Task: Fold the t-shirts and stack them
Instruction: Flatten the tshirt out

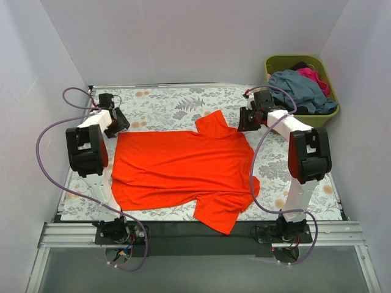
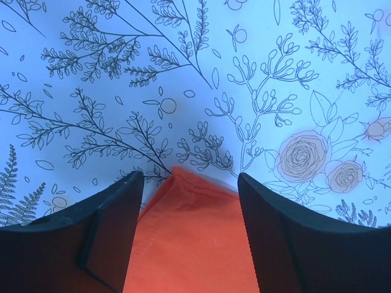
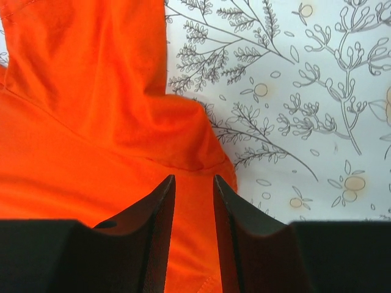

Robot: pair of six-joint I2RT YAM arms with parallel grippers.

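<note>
- Orange-red t-shirt lies flat on the floral table cover. Its long axis runs left–right, hem toward the left arm and sleeves toward the right arm.
- Left gripper is at the far hem corner. The jaws are well apart and straddle the corner, with nothing pinched yet.
- Right gripper is at the far shoulder, by the far sleeve. The jaws are nearly together over the cloth; can't tell if they have it pinched.
- Both sit on the far edge, so the fold likely pulls that edge toward the bases.
- Olive-green basket holding the other t-shirts is far right, well apart.

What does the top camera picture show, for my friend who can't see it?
An orange-red t-shirt lies spread out on a flowery table between the left arm and right arm. A green basket of more shirts sits at the far right corner.
</note>
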